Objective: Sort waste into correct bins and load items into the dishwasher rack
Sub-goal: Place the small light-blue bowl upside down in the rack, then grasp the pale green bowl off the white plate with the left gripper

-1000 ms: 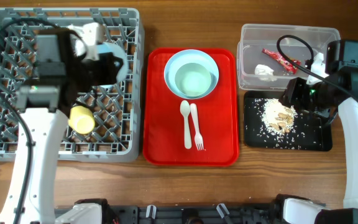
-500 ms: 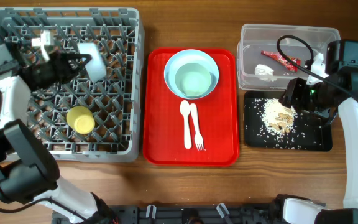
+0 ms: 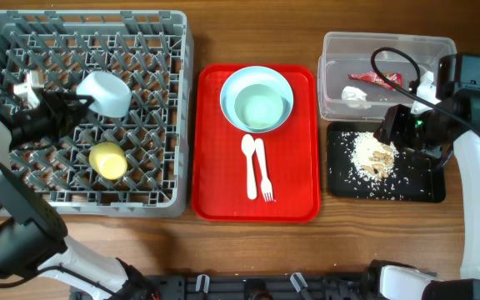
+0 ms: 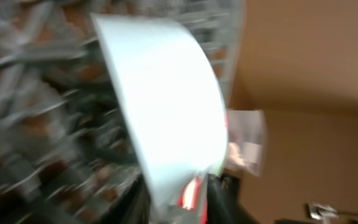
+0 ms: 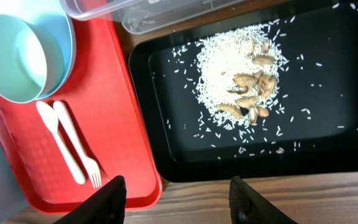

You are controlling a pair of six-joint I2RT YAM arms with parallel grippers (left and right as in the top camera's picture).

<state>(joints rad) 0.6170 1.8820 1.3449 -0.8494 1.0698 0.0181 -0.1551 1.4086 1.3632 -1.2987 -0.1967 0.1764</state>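
Observation:
My left gripper (image 3: 75, 104) is opening around a pale mint-green bowl (image 3: 107, 93) tilted over the grey dishwasher rack (image 3: 82, 202). The left wrist view is blurred, with the bowl (image 4: 160, 106) between the fingers (image 4: 179, 202). A yellow cup (image 3: 108, 160) sits in the rack. A second mint bowl (image 3: 258, 107) sits on a pale round plate (image 3: 225, 98). The white spoon (image 3: 249, 167) and fork (image 3: 264, 173) lie beside them. My right gripper (image 3: 398, 129) (image 5: 179, 202) is open and empty above the black tray (image 3: 415, 187). The tray holds beige food scraps (image 3: 372, 154) (image 5: 244, 81).
The plate, bowl, spoon and fork lie on a red serving tray (image 3: 298, 167) between the rack and the bins. The clear tub (image 3: 423, 50) at the back right holds the red wrapper (image 3: 375, 78) and white napkin (image 3: 356, 95). Bare wood runs along the front.
My left arm has swung left and toward the front over the rack, carrying the bowl with it. The red wrapper lies flatter in the tub. The right arm has not moved.

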